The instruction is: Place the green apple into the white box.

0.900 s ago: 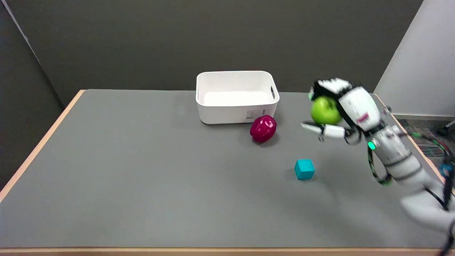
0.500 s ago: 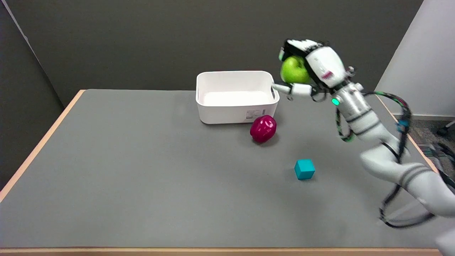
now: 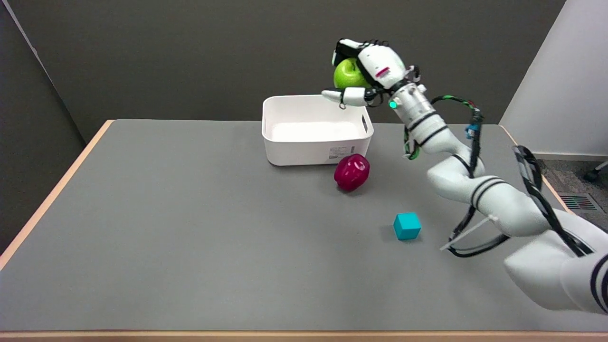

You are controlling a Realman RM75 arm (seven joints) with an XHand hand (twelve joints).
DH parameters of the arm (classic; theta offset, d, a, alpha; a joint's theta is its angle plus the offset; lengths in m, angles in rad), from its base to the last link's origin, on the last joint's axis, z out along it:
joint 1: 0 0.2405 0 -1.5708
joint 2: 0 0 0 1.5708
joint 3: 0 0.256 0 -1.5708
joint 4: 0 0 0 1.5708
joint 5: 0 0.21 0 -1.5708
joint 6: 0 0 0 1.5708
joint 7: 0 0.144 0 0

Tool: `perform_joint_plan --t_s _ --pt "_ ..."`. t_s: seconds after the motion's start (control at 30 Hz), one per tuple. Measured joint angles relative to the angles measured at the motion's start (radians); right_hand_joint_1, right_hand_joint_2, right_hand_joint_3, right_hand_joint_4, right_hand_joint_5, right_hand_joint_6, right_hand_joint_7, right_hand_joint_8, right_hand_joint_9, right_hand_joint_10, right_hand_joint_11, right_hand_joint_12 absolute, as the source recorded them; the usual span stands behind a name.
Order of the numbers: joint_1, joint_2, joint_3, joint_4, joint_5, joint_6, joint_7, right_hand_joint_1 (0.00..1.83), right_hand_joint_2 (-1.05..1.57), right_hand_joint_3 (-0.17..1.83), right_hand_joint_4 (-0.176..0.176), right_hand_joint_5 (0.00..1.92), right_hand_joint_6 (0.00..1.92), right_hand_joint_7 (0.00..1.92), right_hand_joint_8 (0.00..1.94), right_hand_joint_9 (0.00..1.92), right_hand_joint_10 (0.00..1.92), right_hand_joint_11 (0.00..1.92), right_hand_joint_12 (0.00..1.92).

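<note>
My right hand (image 3: 365, 71) grips the green apple (image 3: 347, 75) from above and behind, with the thumb stretched out below it. The apple hangs in the air over the back right corner of the white box (image 3: 316, 148). The box stands open-topped at the far middle of the grey table, and its inside looks bare. The white arm reaches in from the lower right across the table's right side.
A dark red apple-like fruit (image 3: 352, 172) lies just in front of the box's right front corner. A small teal cube (image 3: 407, 225) sits nearer me, under the forearm's left side. The table's edge (image 3: 52, 194) runs along the left.
The hand has carried the green apple up and to the left, from low over the table's right side to above the box's back right corner. Box, red fruit and cube stayed put.
</note>
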Motion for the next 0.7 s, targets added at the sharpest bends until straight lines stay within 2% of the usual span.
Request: perform_joint_plan --t_s 0.1,0.17,0.3,0.4,0.53,0.67,0.7 --pt "0.048 -0.034 -0.023 -0.057 -0.002 -0.059 -0.001 1.17 1.17 0.21 -0.101 0.56 1.58 0.85 1.3 0.73 1.21 0.59 1.63" --pt "0.071 -0.051 -0.035 -0.087 -0.004 -0.095 -0.002 1.17 1.14 0.26 -0.116 0.56 1.58 0.86 1.29 0.7 1.23 0.56 1.67" --pt "0.109 -0.08 -0.053 -0.14 -0.004 -0.16 -0.002 1.17 1.18 0.2 -0.117 0.54 1.59 0.85 1.31 0.72 1.21 0.59 1.67" --pt "0.132 -0.097 -0.062 -0.175 -0.004 -0.201 -0.002 1.17 1.16 0.25 -0.112 0.54 1.6 0.84 1.32 0.69 1.24 0.56 1.67" --pt "0.159 -0.117 -0.074 -0.212 -0.004 -0.249 -0.001 1.17 1.2 0.18 -0.112 0.53 1.61 0.83 1.33 0.72 1.18 0.59 1.64" --pt "0.184 -0.133 -0.083 -0.241 -0.005 -0.282 -0.001 1.16 1.22 0.16 -0.118 0.51 1.64 0.82 1.36 0.71 1.16 0.57 1.65" --pt "0.19 -0.137 -0.085 -0.248 -0.005 -0.29 -0.001 1.13 1.25 0.15 -0.112 0.46 1.71 0.76 1.39 0.63 1.11 0.47 1.6"
